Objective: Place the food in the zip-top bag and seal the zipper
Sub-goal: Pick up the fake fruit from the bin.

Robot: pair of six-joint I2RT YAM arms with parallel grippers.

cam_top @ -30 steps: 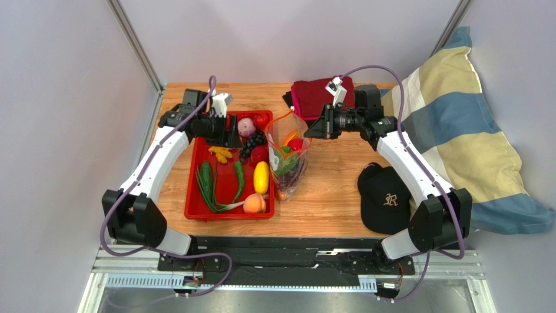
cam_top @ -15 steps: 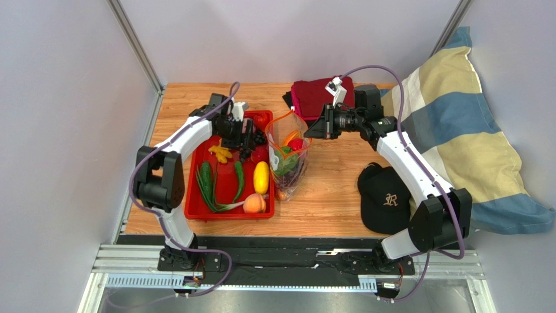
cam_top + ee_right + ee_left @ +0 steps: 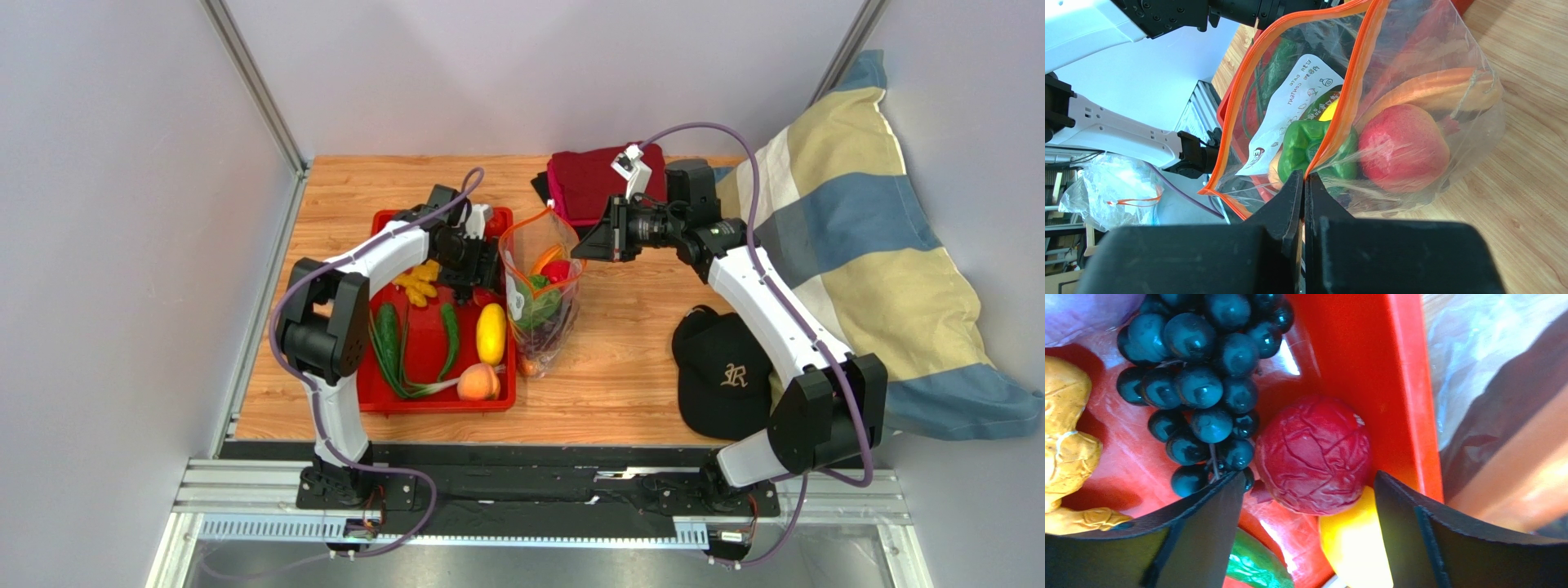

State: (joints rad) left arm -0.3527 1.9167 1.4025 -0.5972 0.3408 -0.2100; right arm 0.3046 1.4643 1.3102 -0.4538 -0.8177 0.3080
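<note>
Left gripper (image 3: 1309,490) has swung right across the red tray (image 3: 423,401) to upper centre of the overhead view. Its jaws are spread wider now, either side of a wrinkled dark-red fruit (image 3: 1315,454) beside the grapes (image 3: 1198,373). Right gripper (image 3: 1303,184) stays pinched on the zipper (image 3: 1352,79) of the zip-top bag (image 3: 542,306), which stands unmoved at centre frame.

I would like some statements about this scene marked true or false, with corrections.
1. The right tool pinches the bag at its zipper. True.
2. The left tool holds the grapes. False: it is open, empty, above a red fruit.
3. The bag is sealed. False: its mouth gapes open.
4. A green pepper is in the bag. True.
5. The cap lies in the tray. False: it lies on the table.
</note>
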